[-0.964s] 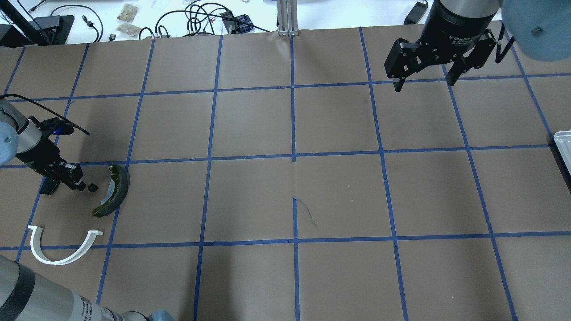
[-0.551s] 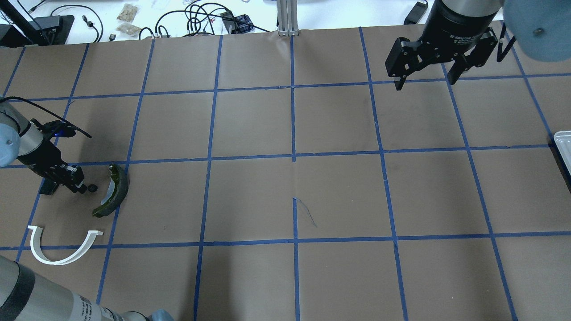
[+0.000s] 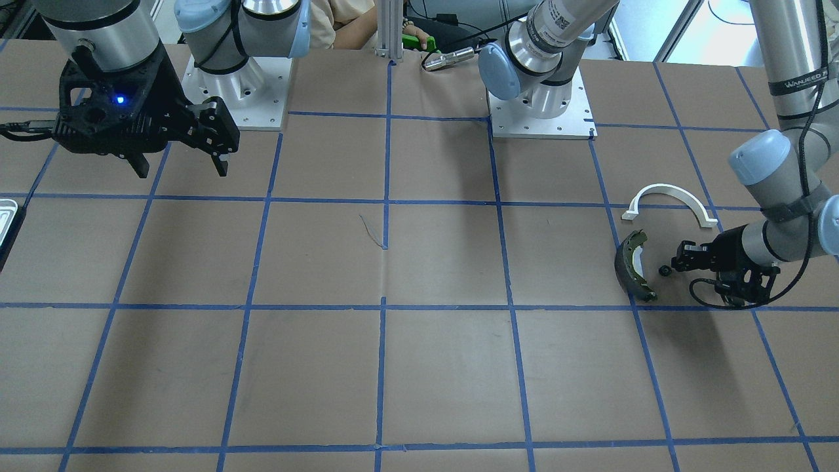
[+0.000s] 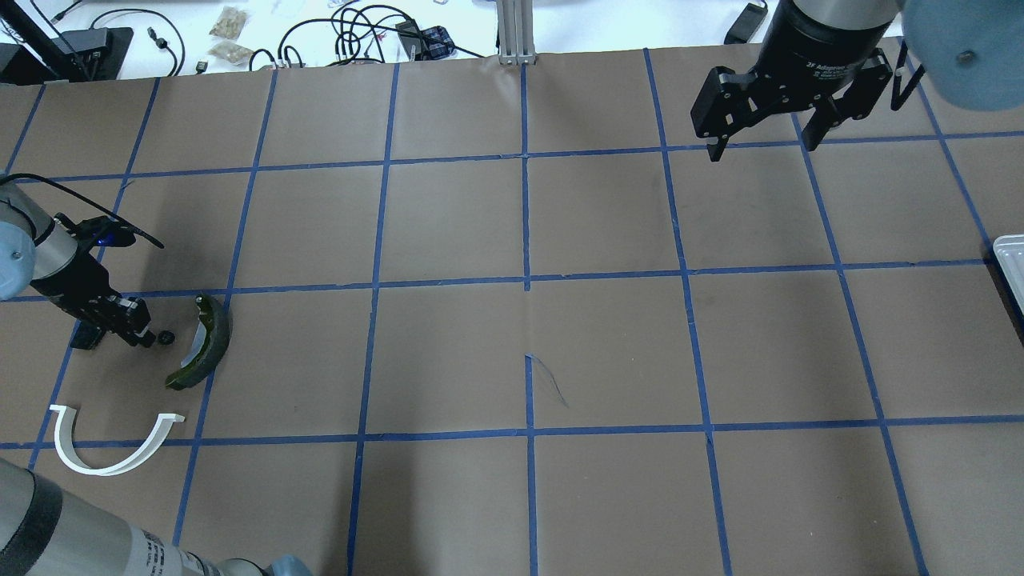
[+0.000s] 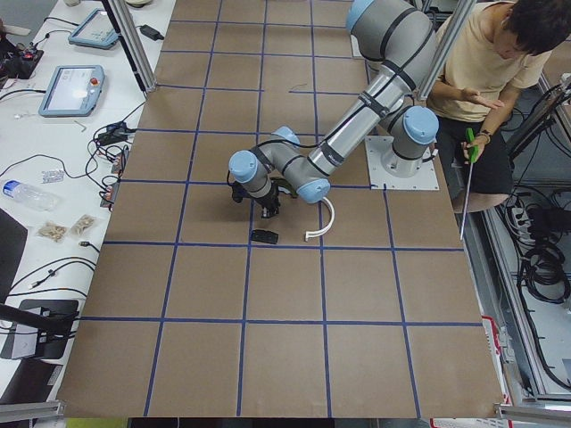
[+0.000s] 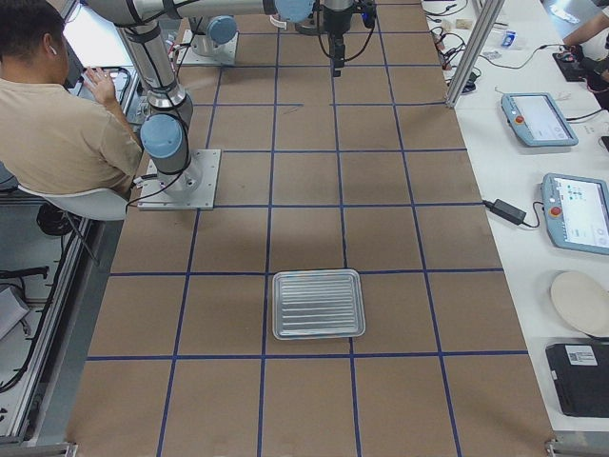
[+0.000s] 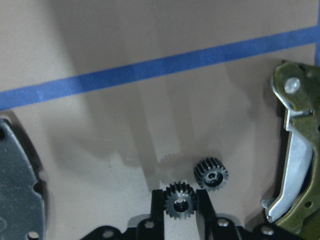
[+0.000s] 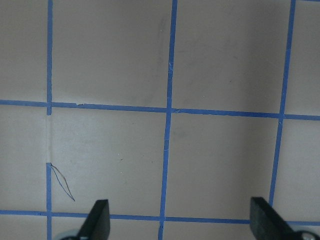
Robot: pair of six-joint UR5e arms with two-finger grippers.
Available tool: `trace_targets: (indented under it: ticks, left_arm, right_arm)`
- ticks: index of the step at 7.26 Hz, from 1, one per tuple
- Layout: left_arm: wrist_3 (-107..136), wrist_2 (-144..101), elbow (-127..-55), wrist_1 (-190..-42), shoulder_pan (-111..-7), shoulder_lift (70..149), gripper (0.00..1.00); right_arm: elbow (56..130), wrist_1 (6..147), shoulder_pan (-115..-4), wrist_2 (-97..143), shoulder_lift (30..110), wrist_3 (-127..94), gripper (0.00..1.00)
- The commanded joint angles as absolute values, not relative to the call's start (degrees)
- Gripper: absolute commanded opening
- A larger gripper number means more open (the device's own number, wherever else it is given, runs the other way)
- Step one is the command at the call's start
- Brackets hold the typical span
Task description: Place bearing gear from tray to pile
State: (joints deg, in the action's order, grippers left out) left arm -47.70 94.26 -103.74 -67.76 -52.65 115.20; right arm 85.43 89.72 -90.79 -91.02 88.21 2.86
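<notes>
My left gripper (image 7: 180, 194) is shut on a small black bearing gear (image 7: 180, 206), low over the paper. A second black gear (image 7: 211, 174) lies on the table just beyond the fingertips; it also shows in the overhead view (image 4: 166, 338). The pile surrounds them: the olive-green brake shoe (image 4: 204, 344), the white plastic arch (image 4: 112, 460) and the black brake pad (image 4: 82, 337). In the front view my left gripper (image 3: 678, 259) sits right of the brake shoe (image 3: 631, 265). The silver tray (image 6: 318, 304) is empty. My right gripper (image 4: 760, 148) hangs open and empty, high over the far right.
The tray's corner (image 4: 1012, 260) shows at the right table edge. The table is brown paper with a blue tape grid. Cables and clutter (image 4: 352, 32) lie beyond the far edge. People (image 5: 486, 71) sit beside the robot bases.
My left wrist has shifted slightly; its fingertips stay beside the loose gear. The right gripper has barely moved and stays open.
</notes>
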Motion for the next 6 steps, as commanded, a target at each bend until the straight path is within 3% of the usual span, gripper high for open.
trace_targets:
  ticks: [1,3,4,6]
  left_arm:
    - [-47.64,94.39,-103.62,-67.76,-52.65,115.31,0.31]
    - [-47.64,94.31,-103.62,-67.76,-52.65,115.22,0.38]
    - [-47.64,94.31,-103.54,-67.76,-52.73,115.14,0.55]
    - [-47.37,94.48,-102.93,-68.55,-53.08,114.44,0.62]
  right_arm:
    - [85.43,89.74,-90.79,-91.05,88.24,2.72,1.00]
    - [85.43,89.74,-90.79,-90.97,88.24,2.73,1.00]
    - [85.43,89.82,-90.88,-91.14,88.33,2.90,1.00]
    - [85.43,89.82,-90.88,-91.14,88.33,2.64,1.00]
